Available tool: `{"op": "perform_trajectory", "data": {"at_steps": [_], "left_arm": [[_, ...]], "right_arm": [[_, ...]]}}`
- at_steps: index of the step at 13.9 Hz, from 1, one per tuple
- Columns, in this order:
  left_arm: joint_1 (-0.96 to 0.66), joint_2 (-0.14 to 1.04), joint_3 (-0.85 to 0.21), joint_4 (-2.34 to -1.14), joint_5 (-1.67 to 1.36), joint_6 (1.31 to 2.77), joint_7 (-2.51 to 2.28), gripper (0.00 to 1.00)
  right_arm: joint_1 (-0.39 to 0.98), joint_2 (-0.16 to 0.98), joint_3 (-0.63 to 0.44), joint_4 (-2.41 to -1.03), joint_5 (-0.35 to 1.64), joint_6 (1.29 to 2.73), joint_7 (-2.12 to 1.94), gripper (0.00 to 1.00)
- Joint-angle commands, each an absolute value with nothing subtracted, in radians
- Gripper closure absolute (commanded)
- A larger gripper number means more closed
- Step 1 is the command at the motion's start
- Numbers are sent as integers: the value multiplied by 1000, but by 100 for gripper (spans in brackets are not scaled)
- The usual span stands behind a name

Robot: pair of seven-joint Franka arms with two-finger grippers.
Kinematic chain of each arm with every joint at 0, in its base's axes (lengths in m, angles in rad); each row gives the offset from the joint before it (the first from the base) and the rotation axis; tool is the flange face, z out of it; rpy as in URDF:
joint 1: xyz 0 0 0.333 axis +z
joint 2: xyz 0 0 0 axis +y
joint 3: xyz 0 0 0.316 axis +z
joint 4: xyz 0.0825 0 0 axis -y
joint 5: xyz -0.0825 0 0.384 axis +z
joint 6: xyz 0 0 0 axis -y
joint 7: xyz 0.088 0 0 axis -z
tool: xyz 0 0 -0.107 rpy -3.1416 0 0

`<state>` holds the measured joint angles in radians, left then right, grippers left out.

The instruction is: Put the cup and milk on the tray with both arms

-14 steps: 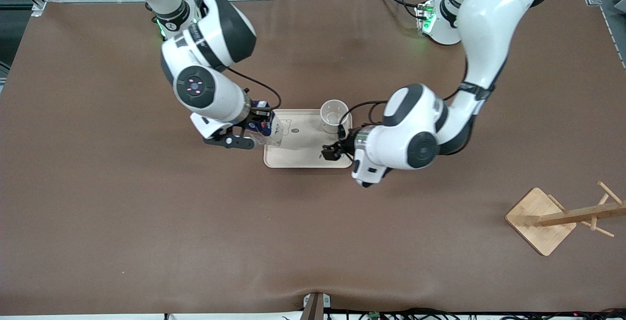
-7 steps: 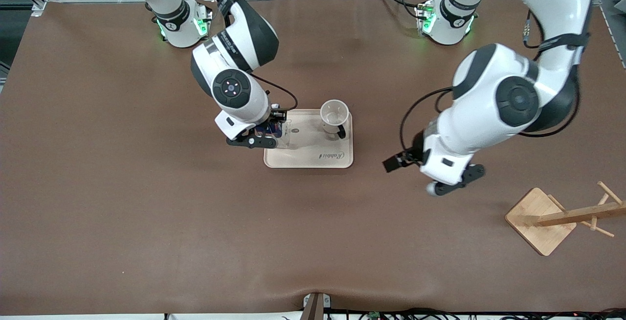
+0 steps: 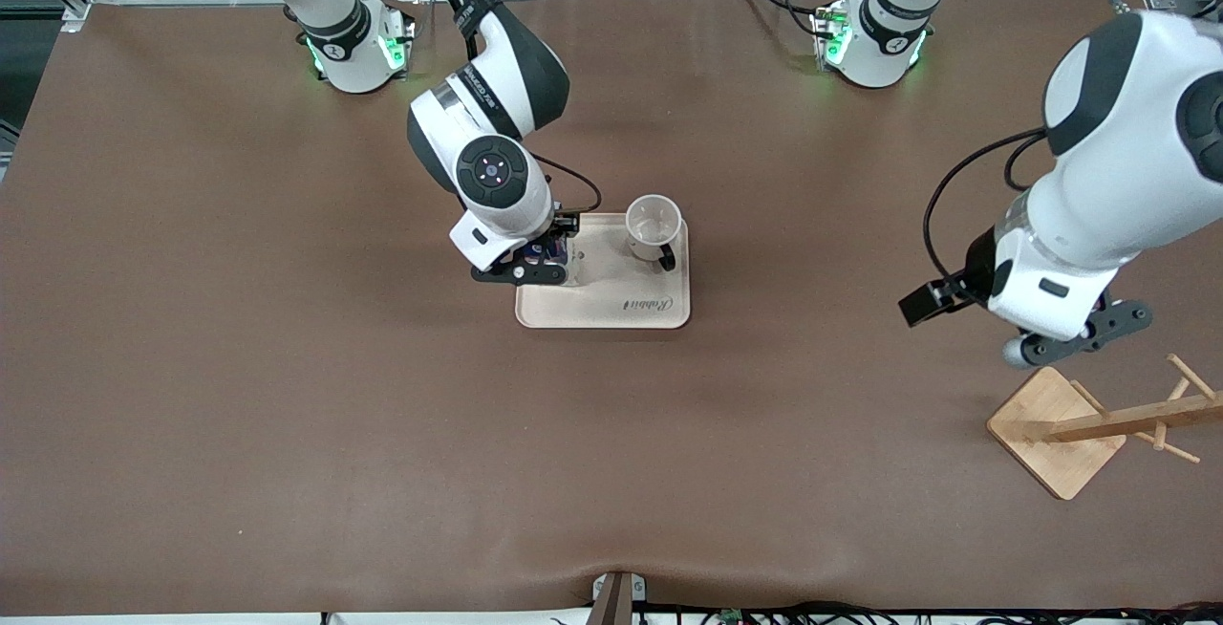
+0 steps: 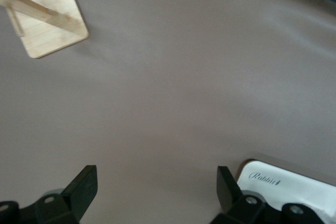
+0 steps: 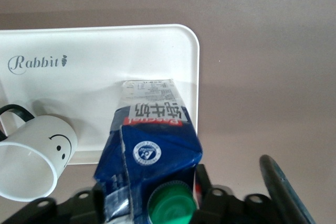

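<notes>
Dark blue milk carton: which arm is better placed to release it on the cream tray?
Right: the right end effector flanks the carton on the tray; the left end effector hangs empty over table.

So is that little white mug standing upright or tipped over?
Upright: the cup stands on the tray, open mouth up.

2 white jointed arms with black joint bands stand on round bases lit green. The right arm [image 3: 487,118] has a black round cap with small pink lights; black cables loop along each wrist, and the left arm [image 3: 1108,176] ends in black hardware.
</notes>
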<state>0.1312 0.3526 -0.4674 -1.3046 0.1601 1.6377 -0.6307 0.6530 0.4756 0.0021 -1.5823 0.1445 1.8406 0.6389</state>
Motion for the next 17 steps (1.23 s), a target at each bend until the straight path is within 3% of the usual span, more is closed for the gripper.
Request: {"op": "perform_trajectory", "data": {"at_steps": [1,6,11,17], "left_arm": [[179,272,-483,-1328,173,1586,-566,0],[212,167,-465,-1336,172,1513,-341,0],[72,23,-172,-1463,57,1505,-132,0],[57,-115,-143,-1608,55,1519,-132,0]], "right_arm": [[660,477,-8,-1577,130,1838,649,0],[650,474,-8,-1566,133,1832,649,0],[661,465,-9,-1554,133,1833,701,0],[624,431,-11,-1461,137,1783,726,0]]}}
